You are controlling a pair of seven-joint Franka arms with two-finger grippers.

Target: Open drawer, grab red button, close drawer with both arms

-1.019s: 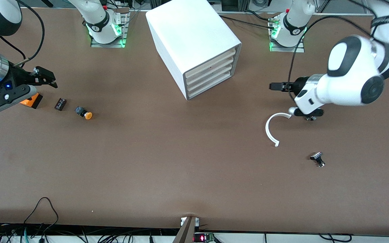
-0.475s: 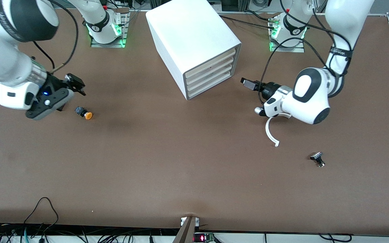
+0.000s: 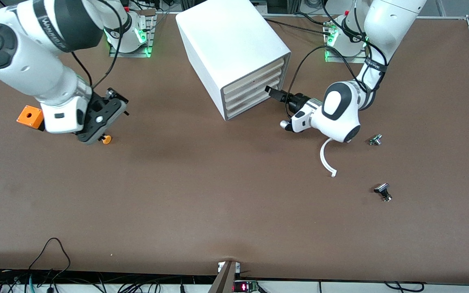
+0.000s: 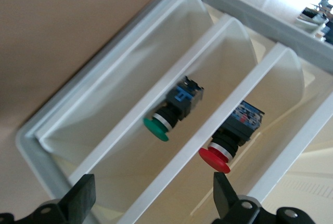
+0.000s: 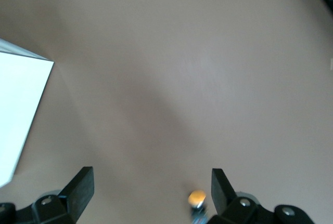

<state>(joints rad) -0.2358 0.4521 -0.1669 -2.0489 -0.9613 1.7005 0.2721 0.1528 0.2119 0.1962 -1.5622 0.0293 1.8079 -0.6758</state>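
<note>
The white cabinet [image 3: 226, 36] stands at the middle of the table's robot side. In the front view its lowest drawer [image 3: 255, 105] sits flush with the three above it. My left gripper [image 3: 272, 92] is open and empty, right at the drawer fronts. In the left wrist view [image 4: 153, 203] it faces the cabinet's white trays. The red-capped button [image 4: 229, 141] lies in one tray. A green-capped button [image 4: 171, 112] lies in the tray beside it. I cannot tell which level each tray is. My right gripper [image 3: 116, 99] is open and empty, high over the table by the orange-capped button [image 3: 105, 139].
An orange box [image 3: 31, 116] sits toward the right arm's end. The orange-capped button also shows in the right wrist view [image 5: 196, 199], beside one finger. A white curved strip [image 3: 325, 158], a small metal part [image 3: 375, 140] and a small black part [image 3: 383, 191] lie toward the left arm's end.
My left arm has swung its gripper across to the cabinet's drawer fronts. My right arm has moved toward the cabinet and now hangs over the orange-capped button, uncovering the orange box.
</note>
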